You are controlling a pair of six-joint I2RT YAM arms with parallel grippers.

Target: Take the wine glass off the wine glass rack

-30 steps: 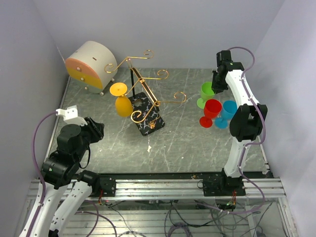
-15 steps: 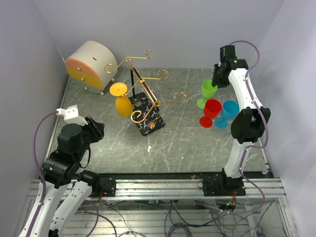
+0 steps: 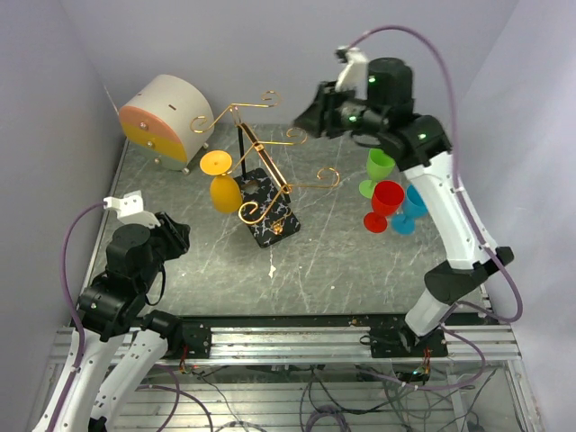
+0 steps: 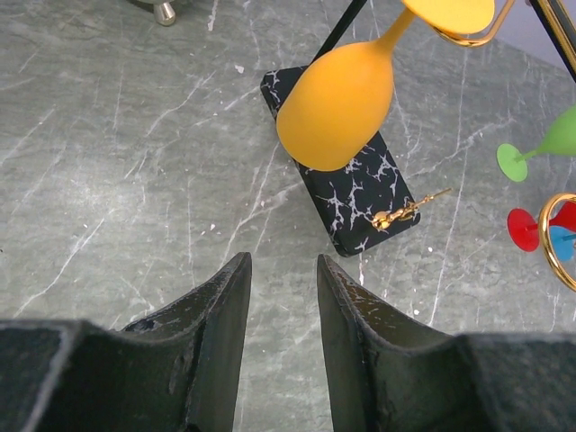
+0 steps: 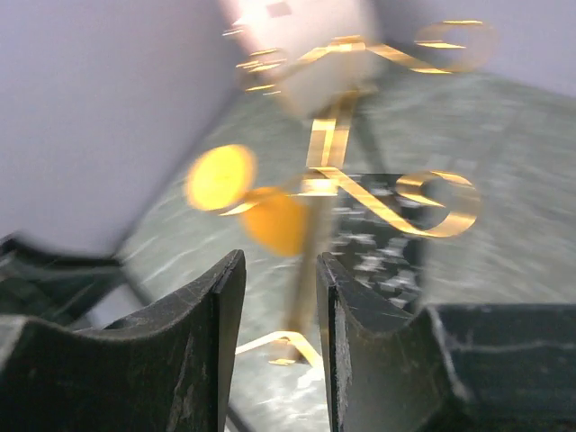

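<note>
Orange wine glass [image 3: 225,193] hangs bowl-down on the left side of the wine glass rack [image 3: 261,171], foot caught in the gold wire, not yet off. The green glass [image 3: 379,166] now stands free on the table [image 3: 342,261] by the red glass [image 3: 387,200] and blue glass [image 3: 418,202].

The right gripper [image 3: 306,117] has left it, swung up and left over the rack's rear, jaws now apart and empty. It looks to be heading for the last hung glass. Its wrist view is motion-blurred, so clearance to the wire is hard to judge.

The left gripper [image 4: 281,261] hasn't moved, jaws apart, empty, well short of the glass.

The drawer box [image 3: 165,121] crowds the rear-left. The table is open in front of the glass, but scroll ends jut toward any approach.
</note>
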